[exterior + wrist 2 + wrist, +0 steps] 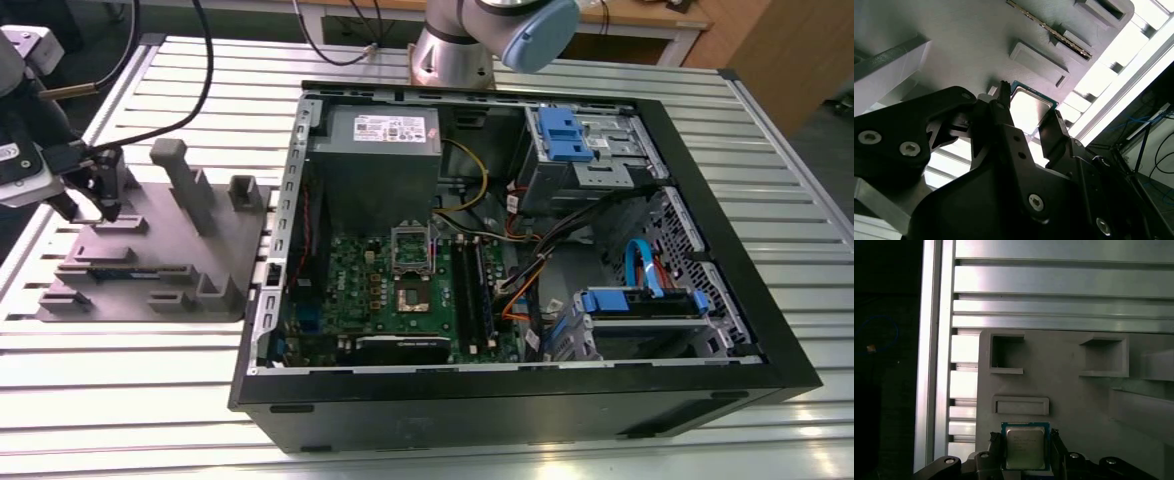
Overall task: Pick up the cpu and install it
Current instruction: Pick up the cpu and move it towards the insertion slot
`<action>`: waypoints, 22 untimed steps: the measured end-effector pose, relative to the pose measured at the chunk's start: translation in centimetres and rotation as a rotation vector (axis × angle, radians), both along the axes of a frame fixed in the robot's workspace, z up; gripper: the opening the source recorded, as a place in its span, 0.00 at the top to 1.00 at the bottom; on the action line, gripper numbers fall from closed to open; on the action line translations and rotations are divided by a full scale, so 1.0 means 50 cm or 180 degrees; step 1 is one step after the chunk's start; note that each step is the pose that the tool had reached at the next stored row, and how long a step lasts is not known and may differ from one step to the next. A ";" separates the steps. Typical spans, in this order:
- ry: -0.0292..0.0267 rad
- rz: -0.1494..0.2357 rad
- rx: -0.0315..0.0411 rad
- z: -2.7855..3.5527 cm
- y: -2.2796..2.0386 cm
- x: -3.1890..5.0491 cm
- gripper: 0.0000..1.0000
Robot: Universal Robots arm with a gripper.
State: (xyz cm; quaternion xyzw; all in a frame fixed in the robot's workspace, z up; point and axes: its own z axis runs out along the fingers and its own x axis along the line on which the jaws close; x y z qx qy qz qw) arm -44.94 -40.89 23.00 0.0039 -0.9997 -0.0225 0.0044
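while the gripper [1025,441] sits at the cpu [1025,451] near an edge of the grey holder [1079,405] on the bench [1054,280], it is gripping it

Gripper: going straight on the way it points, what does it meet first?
The cpu, directly ahead of the gripper in both wrist views, lying on the grey tray. They already touch.
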 end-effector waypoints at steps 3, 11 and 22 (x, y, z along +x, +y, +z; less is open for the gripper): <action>0.0000 0.0000 0.0000 0.001 0.0000 0.000 0.53; 0.0000 0.0000 0.0000 0.004 0.0000 0.000 0.53; 0.0000 0.0000 0.0000 0.009 0.0000 0.000 0.53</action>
